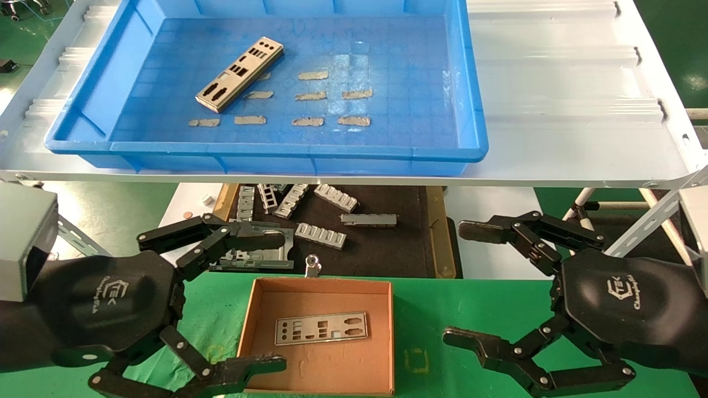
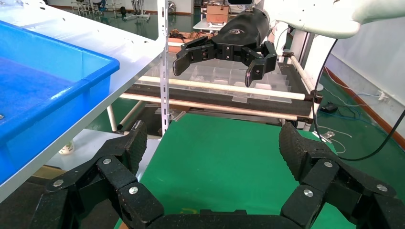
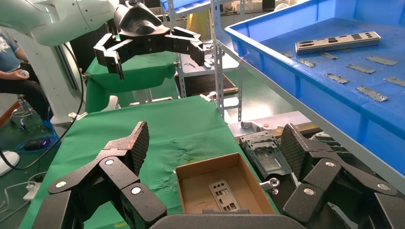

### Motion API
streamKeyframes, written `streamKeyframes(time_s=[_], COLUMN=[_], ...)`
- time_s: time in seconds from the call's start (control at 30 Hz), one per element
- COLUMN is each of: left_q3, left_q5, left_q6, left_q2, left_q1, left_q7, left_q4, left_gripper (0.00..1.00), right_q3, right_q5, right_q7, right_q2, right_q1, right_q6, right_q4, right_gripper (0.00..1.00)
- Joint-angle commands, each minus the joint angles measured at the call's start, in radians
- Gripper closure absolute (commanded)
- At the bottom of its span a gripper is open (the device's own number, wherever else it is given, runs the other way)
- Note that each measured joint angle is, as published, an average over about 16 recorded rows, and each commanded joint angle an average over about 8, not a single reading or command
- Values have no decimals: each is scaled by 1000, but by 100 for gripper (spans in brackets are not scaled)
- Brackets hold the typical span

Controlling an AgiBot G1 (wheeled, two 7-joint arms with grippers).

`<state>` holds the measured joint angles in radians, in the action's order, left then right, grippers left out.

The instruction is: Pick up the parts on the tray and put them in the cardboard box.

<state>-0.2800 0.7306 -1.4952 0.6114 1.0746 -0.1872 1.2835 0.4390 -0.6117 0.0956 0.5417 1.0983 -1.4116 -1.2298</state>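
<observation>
Head view: blue tray [image 1: 470,83] sits on a white shelf [image 1: 564,83] across the top of the frame. One metal plate [image 1: 239,74] lies on the tray floor at upper left, set diagonally; near it are several small tan tape strips [image 1: 326,95] in loose rows. Cardboard box [image 1: 321,331] sits on the green cloth [image 1: 442,315] at lower centre, open on top, with a second plate [image 1: 322,328] lying flat inside, roughly mid-floor. Behind the box, under the shelf, a dark mat [image 1: 381,243] carries ribbed grey brackets [image 1: 321,235]. Left gripper [image 1: 276,301] at lower left, fingers spread wide, nothing between them; its lower fingertip lies at the box's near left corner, though whether it touches the wall is hard to judge from this angle. Right gripper [image 1: 453,282] at lower right, over the green cloth to the right of the box, also wide open and empty. Right wrist view confirms the plate inside the box [image 3: 219,188] and the other plate [image 3: 338,41] on the tray floor.
</observation>
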Motion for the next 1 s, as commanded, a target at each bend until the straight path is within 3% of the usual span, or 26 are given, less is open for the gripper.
streamKeyframes(time_s=[0.03, 0.47, 0.57, 0.73, 0.83, 1.0], left_q3=[0, 0, 0, 0, 2, 3], left_q5=[0, 0, 0, 0, 5, 32], left_q6=[0, 0, 0, 0, 10, 65], left_q2=[0, 0, 0, 0, 1, 21], left_q1=[0, 0, 0, 0, 5, 46], left_q7=[0, 0, 0, 0, 1, -6], left_q4=[0, 0, 0, -1, -6, -44], left_gripper=[0, 0, 0, 0, 0, 0], right_q3=[0, 0, 0, 0, 0, 0], right_q5=[0, 0, 0, 0, 0, 0], right_q7=[0, 0, 0, 0, 0, 0], right_q2=[0, 0, 0, 0, 0, 0], right_q1=[0, 0, 0, 0, 0, 0], right_q6=[0, 0, 0, 0, 0, 0], right_q4=[0, 0, 0, 0, 0, 0], right_gripper=[0, 1, 24, 85, 99, 100])
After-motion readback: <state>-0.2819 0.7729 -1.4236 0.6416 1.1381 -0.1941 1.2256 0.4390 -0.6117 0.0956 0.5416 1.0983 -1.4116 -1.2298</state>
